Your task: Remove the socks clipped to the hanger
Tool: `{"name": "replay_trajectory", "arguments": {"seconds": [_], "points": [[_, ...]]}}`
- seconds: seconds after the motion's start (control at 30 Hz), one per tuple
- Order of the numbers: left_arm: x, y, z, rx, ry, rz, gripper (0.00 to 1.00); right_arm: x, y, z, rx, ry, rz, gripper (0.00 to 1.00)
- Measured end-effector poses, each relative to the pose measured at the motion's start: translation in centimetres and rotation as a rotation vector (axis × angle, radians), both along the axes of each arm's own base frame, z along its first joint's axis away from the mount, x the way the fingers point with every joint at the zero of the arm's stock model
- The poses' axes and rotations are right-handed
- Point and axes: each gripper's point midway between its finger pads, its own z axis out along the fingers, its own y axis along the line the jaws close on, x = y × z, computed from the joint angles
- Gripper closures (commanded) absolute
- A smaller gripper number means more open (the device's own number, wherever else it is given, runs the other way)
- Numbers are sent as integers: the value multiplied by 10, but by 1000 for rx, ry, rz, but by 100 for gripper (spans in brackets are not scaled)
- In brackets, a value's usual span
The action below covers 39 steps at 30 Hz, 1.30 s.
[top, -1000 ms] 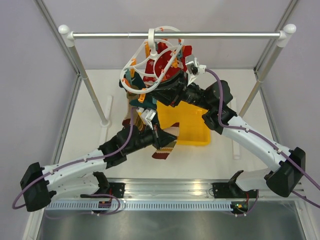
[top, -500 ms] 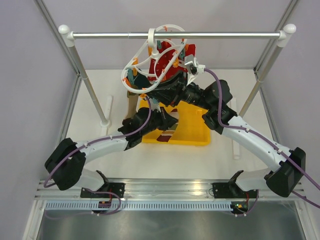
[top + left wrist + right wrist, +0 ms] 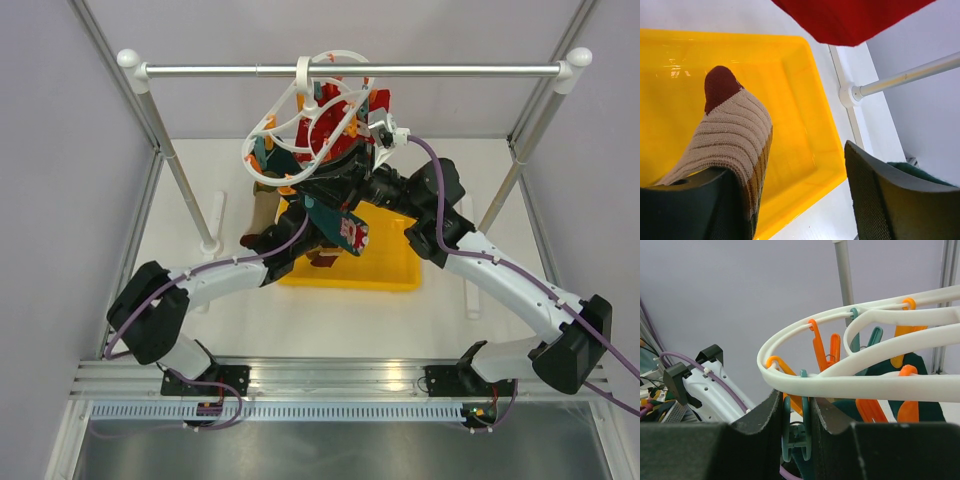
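- The left arm (image 3: 220,280) reaches from the near-left corner toward the middle, its wrist over the yellow bin (image 3: 790,75)
- The left gripper (image 3: 790,165) has its fingers spread wide apart; a beige striped sock (image 3: 735,135) with a dark red toe lies draped over the left finger, hanging into the bin
- A red sock (image 3: 850,17) hangs just above the bin
- The right arm (image 3: 500,265) stretches up to the white hanger (image 3: 850,380), which hooks on the metal rail (image 3: 350,71)
- The right gripper (image 3: 796,405) pinches a teal peg (image 3: 796,432) just under the ring, beside a dark teal sock (image 3: 920,405)
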Motion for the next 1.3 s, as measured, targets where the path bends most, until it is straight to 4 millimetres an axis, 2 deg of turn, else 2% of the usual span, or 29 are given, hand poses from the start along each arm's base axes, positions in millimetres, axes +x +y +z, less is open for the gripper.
{"name": "replay_trajectory", "arguments": {"seconds": [0.2,0.37,0.4,0.43,0.53,1.3], "points": [[-5,-1,0,6,1,-31,20,1,1,-1,-2,2,0,92],[-22,2,5,1,-28,-81,13,1,1,0,-1,3,1,92],[-27,4,4,2,-33,-86,6,1,1,0,-1,3,1,92],[-31,7,1,7,-35,-89,4,2,2,0,-1,4,2,92],[-38,13,-10,27,-32,-94,3,3,3,-1,-3,5,4,92],[-17,34,-19,111,-76,44,0,5,6,-4,-10,18,6,94]]}}
